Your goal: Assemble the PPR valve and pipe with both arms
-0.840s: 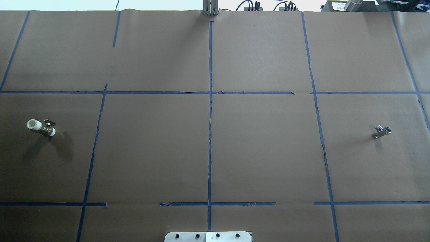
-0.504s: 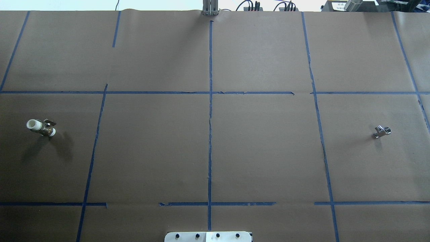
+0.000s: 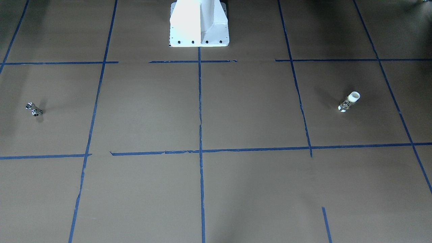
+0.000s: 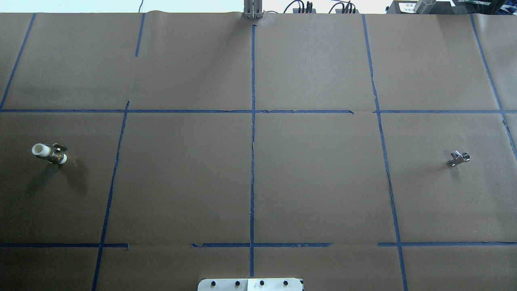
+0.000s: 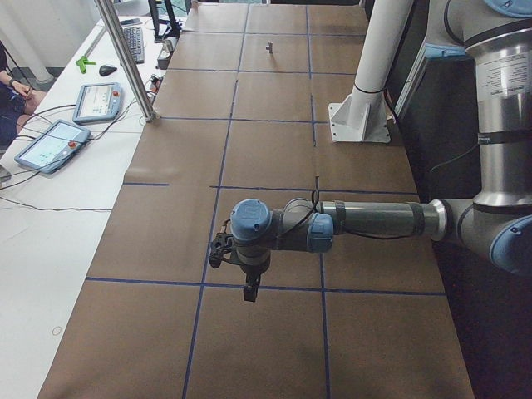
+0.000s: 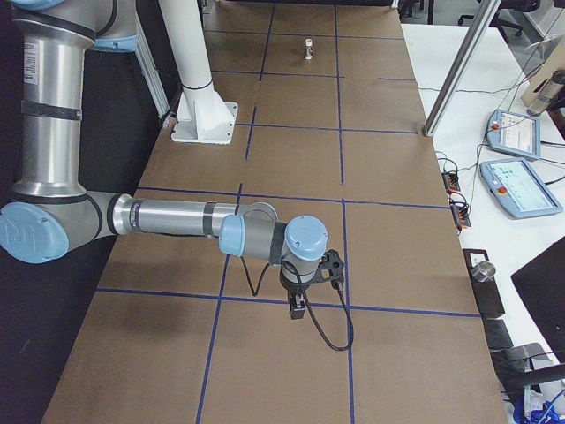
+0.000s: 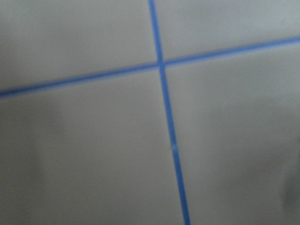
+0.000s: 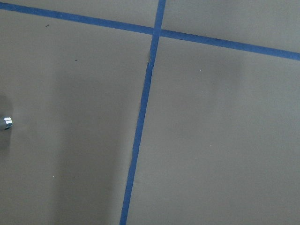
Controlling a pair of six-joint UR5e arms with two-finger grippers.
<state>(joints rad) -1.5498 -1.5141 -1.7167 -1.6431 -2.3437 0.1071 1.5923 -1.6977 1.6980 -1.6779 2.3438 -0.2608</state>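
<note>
The PPR valve (image 4: 49, 153), with white ends and a brass middle, lies on the brown paper at the far left of the overhead view; it also shows in the front view (image 3: 349, 102). The chrome pipe (image 4: 459, 158) lies at the far right, also in the front view (image 3: 33, 109). A chrome bit (image 8: 5, 123) shows at the right wrist view's left edge. My left gripper (image 5: 248, 291) shows only in the exterior left view, my right gripper (image 6: 298, 309) only in the exterior right view. Both hang above the paper; I cannot tell if they are open or shut.
Blue tape lines (image 4: 253, 121) divide the brown paper into squares. The white pedestal (image 3: 199, 23) stands at the robot's side of the table. Teach pendants (image 6: 521, 185) and a metal post (image 5: 129, 62) are beyond the far edge.
</note>
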